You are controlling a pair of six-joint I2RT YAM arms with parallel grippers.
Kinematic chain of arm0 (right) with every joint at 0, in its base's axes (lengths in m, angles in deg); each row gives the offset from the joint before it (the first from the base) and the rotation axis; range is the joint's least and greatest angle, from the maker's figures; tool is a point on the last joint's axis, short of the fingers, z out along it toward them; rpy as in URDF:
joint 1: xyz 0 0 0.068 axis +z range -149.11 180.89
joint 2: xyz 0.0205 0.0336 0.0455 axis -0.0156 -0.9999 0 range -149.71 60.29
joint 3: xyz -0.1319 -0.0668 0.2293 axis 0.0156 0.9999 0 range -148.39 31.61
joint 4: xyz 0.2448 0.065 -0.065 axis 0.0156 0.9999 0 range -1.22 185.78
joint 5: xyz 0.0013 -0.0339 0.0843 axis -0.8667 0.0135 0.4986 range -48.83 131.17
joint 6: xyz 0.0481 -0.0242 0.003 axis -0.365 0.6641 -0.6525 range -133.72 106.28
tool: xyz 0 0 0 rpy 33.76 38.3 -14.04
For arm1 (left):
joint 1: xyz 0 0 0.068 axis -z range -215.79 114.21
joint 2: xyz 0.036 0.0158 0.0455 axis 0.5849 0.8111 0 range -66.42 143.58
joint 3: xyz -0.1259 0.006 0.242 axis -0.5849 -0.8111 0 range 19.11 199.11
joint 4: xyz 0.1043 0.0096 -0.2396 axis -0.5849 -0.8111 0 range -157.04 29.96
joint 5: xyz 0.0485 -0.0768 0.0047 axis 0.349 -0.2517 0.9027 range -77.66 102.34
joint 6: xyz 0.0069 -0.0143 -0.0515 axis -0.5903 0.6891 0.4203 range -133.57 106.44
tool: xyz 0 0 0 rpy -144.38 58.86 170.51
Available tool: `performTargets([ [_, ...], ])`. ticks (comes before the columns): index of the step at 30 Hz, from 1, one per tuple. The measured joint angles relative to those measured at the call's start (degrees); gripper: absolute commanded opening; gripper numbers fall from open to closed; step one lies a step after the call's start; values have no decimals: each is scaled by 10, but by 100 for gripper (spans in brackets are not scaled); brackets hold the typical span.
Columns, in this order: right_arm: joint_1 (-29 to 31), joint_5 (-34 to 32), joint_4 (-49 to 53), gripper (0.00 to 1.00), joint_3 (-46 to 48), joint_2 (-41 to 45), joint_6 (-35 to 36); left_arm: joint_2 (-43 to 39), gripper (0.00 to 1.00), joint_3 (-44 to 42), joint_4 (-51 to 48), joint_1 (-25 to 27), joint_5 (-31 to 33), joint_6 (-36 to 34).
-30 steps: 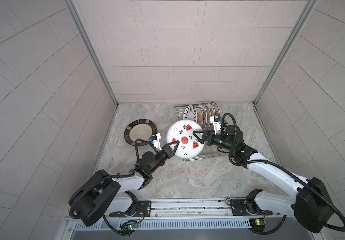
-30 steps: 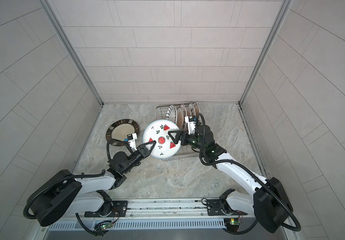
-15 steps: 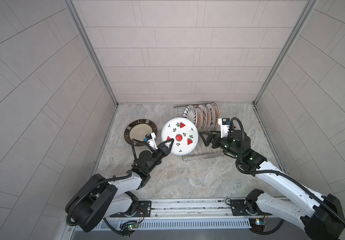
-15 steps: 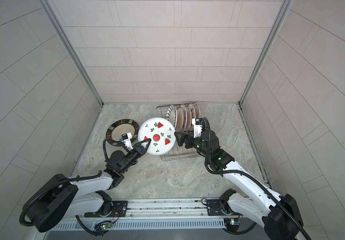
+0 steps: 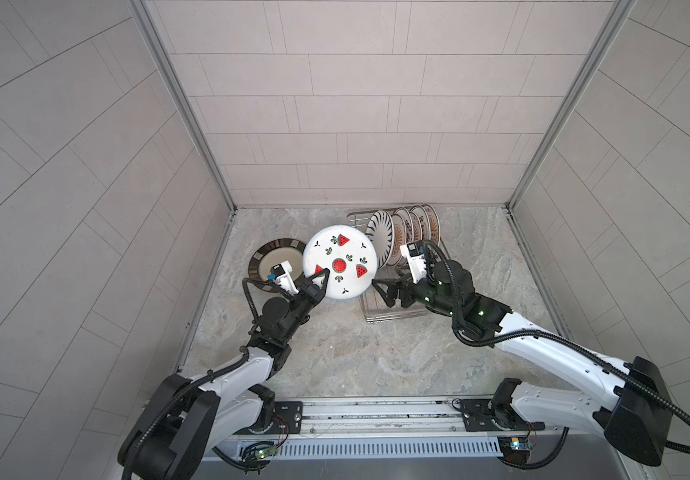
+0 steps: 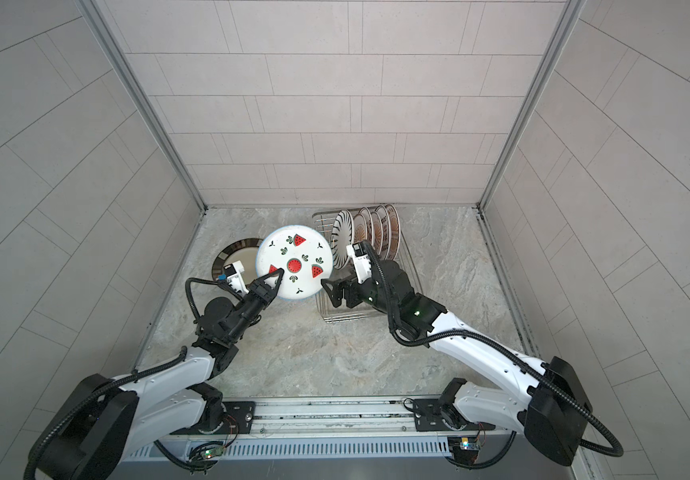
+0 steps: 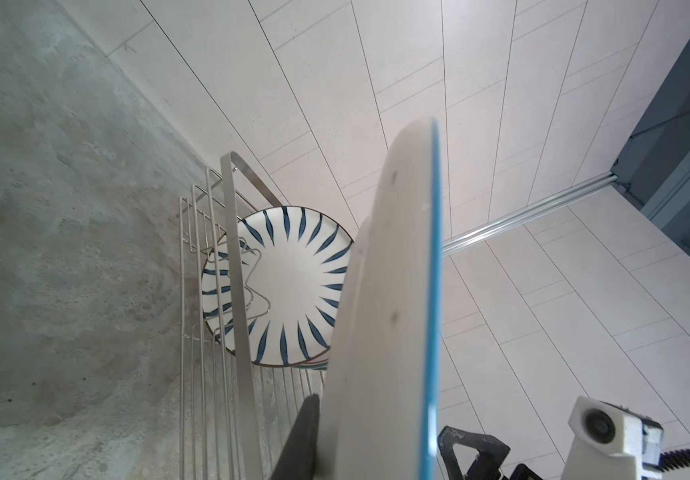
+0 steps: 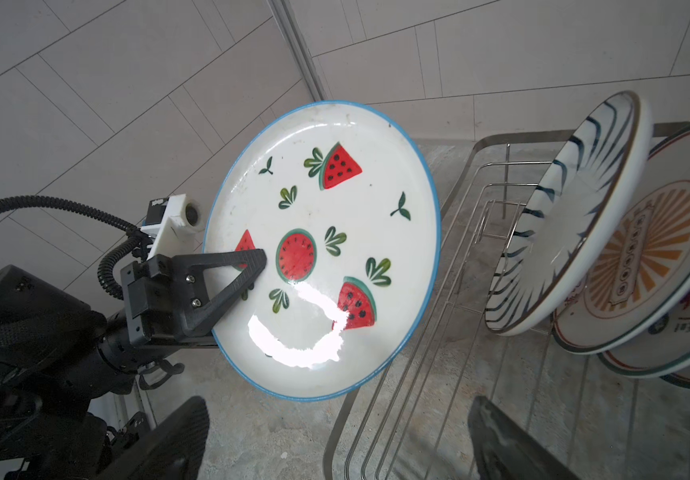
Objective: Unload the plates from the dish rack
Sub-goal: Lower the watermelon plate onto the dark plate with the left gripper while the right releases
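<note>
While left fingers [image 5: 319, 280] pinch the watermelon plate [image 5: 345, 253] aloft, right fingers [image 5: 383, 286] gape empty over the rack [image 5: 393, 319]; both arms outstretched.

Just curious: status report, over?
Left gripper shut on round white watermelon-patterned ceramic plate, held aloft left of silver wire dish rack. Right gripper open, over rack. Blue-striped plate and others upright in rack. Dark-rimmed round plate flat nearby.

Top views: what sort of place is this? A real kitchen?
Probably a lab mock-up of a kitchen counter, not a real kitchen: tiled panel walls box in a stone-look worktop, which carries a wire dish rack of plates.
</note>
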Motion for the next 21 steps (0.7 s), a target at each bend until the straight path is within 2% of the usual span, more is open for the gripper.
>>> performTargets([
  [11, 38, -35, 22, 99, -44, -66, 27, 7, 6, 0, -15, -68, -22, 22],
  [21, 73, -57, 28, 99, -97, -144, 38, 24, 6, -5, -20, -166, -29, 35],
])
